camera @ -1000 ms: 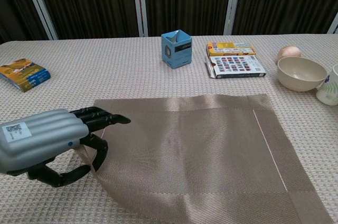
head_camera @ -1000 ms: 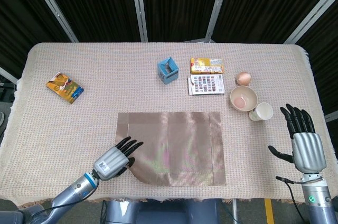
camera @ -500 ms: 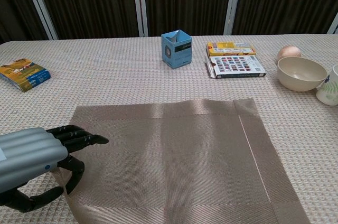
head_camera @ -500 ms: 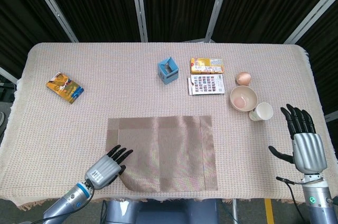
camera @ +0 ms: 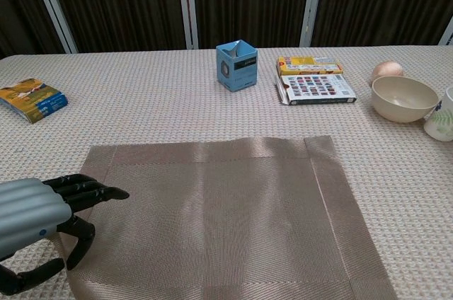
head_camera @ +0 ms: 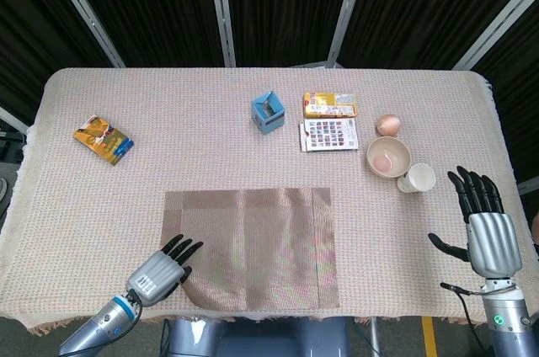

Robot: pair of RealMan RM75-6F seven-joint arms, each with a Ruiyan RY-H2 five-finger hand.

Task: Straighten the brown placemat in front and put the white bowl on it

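Note:
The brown placemat [head_camera: 253, 243] [camera: 219, 222] lies flat at the front middle of the table, its edges nearly square to the table's front edge. My left hand [head_camera: 158, 269] [camera: 42, 222] is at its front left corner and pinches the mat's edge between thumb and fingers. The white bowl [head_camera: 388, 156] [camera: 403, 97] stands empty at the right, apart from the mat. My right hand [head_camera: 487, 235] hovers open near the table's right front edge, fingers spread, below the bowl in the head view and touching nothing.
A white cup [head_camera: 417, 178] [camera: 442, 114] stands right beside the bowl, and a brown round object [head_camera: 387, 125] behind it. A blue box [head_camera: 268, 113], a yellow packet [head_camera: 329, 104] and a patterned card [head_camera: 328, 134] lie at the back middle. A book [head_camera: 103, 140] lies far left.
My left hand has pulled the placemat to the left and toward the front edge; the lifted, skewed front left corner now lies flatter. The right hand and the bowl have not moved.

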